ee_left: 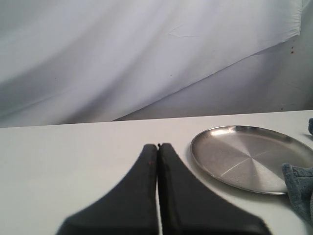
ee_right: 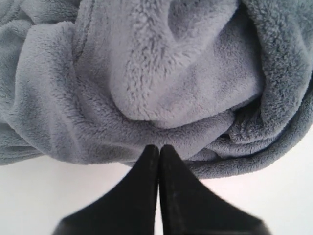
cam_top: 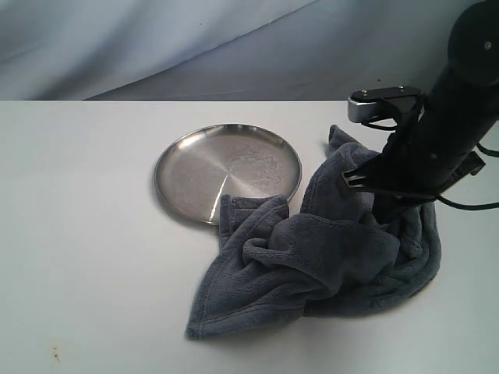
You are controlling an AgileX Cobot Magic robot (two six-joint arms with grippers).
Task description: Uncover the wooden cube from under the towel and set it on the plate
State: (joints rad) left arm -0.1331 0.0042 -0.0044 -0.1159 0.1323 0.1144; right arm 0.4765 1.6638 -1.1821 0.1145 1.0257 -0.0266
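Note:
The blue-grey towel lies bunched in thick folds on the white table, one corner lapping over the near rim of the steel plate. The wooden cube is hidden. My right gripper hovers above the towel's right side. In the right wrist view the right gripper is shut, its tips in the air above the towel, with no cloth showing between the fingers. My left gripper is shut and holds nothing, well above the table and pointing toward the plate, where a towel corner shows.
A grey-white cloth backdrop hangs behind the table's far edge. Bare table stretches to the left of the plate and in front of the towel. The right arm's black body and cables stand over the towel's right part.

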